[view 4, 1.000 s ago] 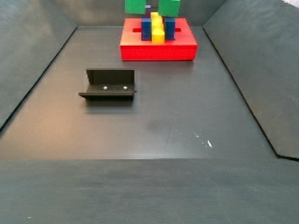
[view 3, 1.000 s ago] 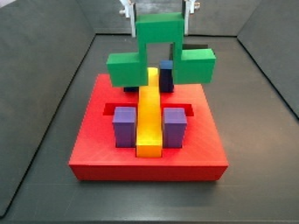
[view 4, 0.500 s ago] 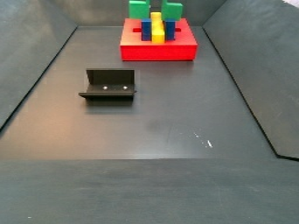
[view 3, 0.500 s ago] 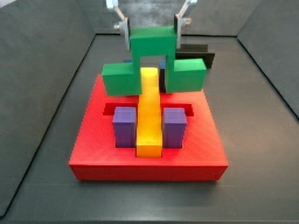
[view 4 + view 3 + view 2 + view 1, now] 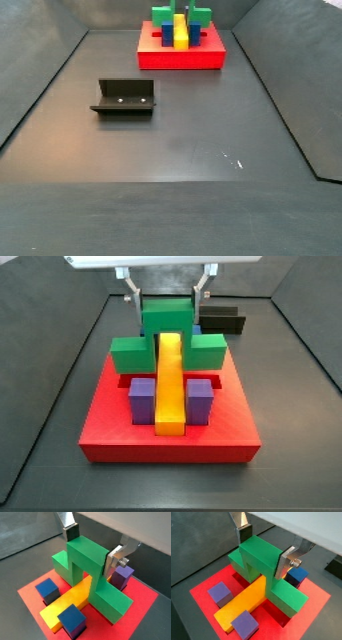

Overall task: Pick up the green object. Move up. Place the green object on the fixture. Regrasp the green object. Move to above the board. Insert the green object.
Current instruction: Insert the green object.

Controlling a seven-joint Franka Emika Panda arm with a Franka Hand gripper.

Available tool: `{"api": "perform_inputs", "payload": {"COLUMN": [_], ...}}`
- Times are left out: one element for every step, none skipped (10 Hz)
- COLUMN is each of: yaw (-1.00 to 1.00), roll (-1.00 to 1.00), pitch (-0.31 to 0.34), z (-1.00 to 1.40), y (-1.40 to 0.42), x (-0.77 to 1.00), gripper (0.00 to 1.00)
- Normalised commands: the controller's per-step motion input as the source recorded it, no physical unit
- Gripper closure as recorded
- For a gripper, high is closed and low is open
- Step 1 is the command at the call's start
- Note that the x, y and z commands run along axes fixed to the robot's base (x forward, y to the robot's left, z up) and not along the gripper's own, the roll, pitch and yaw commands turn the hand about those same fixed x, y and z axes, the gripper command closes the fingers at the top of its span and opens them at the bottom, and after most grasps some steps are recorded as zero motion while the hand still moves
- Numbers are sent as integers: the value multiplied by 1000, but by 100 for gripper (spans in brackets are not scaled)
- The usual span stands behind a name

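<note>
Green piece held over the red board

In a wrist view the gripper [image 5: 263, 548] has its two silver fingers [image 5: 292, 559] pressed on the sides of the green object [image 5: 261, 567]. The green object straddles the yellow bar [image 5: 244, 602] on the red board [image 5: 319, 606]. Purple blocks [image 5: 219, 592] sit beside the bar, away from the fingers. A blue block [image 5: 296, 577] stands just past one finger.

We see a robot test cell in a laboratory, not a home: a bare dark grey floor [image 5: 174, 130] closed in by sloping grey walls [image 5: 40, 80]. On it stand only rig parts, a nearly black L-shaped bracket, the fixture [image 5: 124, 98], and a flat red square board [image 5: 170, 416] with coloured blocks. The silver two-finger gripper [image 5: 168, 298] hangs above the board, clamped on the bright green blocky object [image 5: 167, 336].
</note>
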Motion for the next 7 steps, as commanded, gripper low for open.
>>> {"api": "perform_inputs", "payload": {"yaw": [54,46,57,69,60,26,0], "roll": [0,0,0,0,0,0,16], "pitch": [0,0,0,0,31,34,43], "z": [-229,-209,-54,0,0,-20,-60], "y": [-77,-86,-89,-63,0,0,0], "x": [-94,-63,0,131,200,86,0], "gripper": [100,100,100,100,100,100,100]}}
